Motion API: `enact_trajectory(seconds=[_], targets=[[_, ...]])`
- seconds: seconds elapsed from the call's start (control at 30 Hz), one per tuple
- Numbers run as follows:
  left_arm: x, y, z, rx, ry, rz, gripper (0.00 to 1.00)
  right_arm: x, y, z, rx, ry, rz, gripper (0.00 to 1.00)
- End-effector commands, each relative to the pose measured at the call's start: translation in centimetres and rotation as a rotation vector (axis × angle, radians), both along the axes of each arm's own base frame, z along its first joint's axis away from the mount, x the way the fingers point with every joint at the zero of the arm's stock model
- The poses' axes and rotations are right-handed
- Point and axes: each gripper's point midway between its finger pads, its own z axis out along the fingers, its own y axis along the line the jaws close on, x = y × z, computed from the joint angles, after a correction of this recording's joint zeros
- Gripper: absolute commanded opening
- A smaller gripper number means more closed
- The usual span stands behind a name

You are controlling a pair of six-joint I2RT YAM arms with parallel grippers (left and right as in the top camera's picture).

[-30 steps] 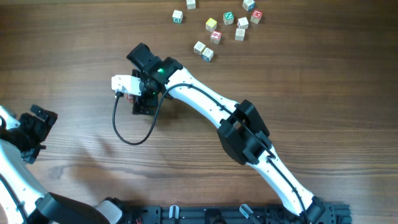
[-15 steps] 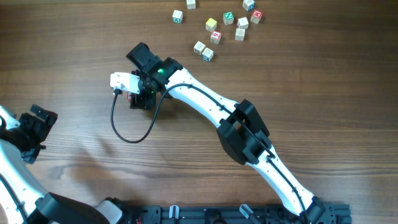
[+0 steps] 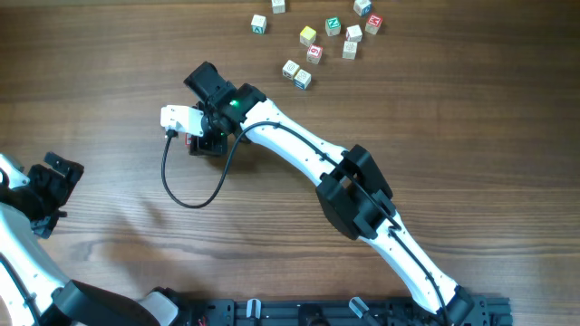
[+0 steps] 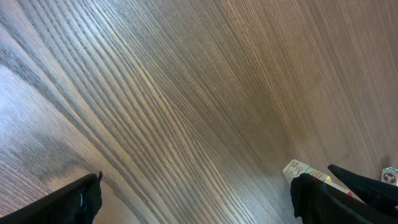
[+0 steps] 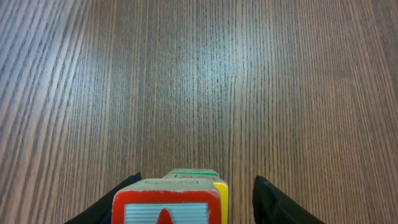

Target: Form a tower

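The tower (image 5: 166,205) fills the bottom of the right wrist view: a top cube with a red-framed white face and a red mark, over a cube with a green edge and yellow side (image 5: 219,193). My right gripper (image 5: 198,186) straddles it, the left finger against the top cube and a gap showing before the right finger (image 5: 273,199). From overhead the right gripper (image 3: 204,140) covers the tower. My left gripper (image 3: 45,195) rests at the table's left edge, and in its wrist view the left gripper (image 4: 196,186) is wide open over bare wood.
Several loose letter cubes (image 3: 313,41) lie scattered at the back middle of the table. A black cable (image 3: 181,195) loops from the right wrist camera (image 3: 178,119) over the wood. Two cubes (image 4: 297,169) peek past the left gripper's right finger.
The right gripper's jaws have narrowed around the tower and the gripper has shifted slightly left. The left arm has not moved.
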Motion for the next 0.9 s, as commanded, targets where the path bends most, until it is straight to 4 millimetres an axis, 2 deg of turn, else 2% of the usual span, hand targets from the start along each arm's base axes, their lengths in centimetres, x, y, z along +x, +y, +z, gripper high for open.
enact_trajectory(seconds=[0.0,0.87], targets=[[0.19,0.21,0.22,0.005,-0.011,-0.016,1.00,-0.33,0.00,-1.22,-0.013,0.017,0.004,0.56],[0.19,0.21,0.22,0.005,-0.011,-0.016,1.00,-0.27,0.07,-1.18,-0.010,0.013,0.005,0.44]])
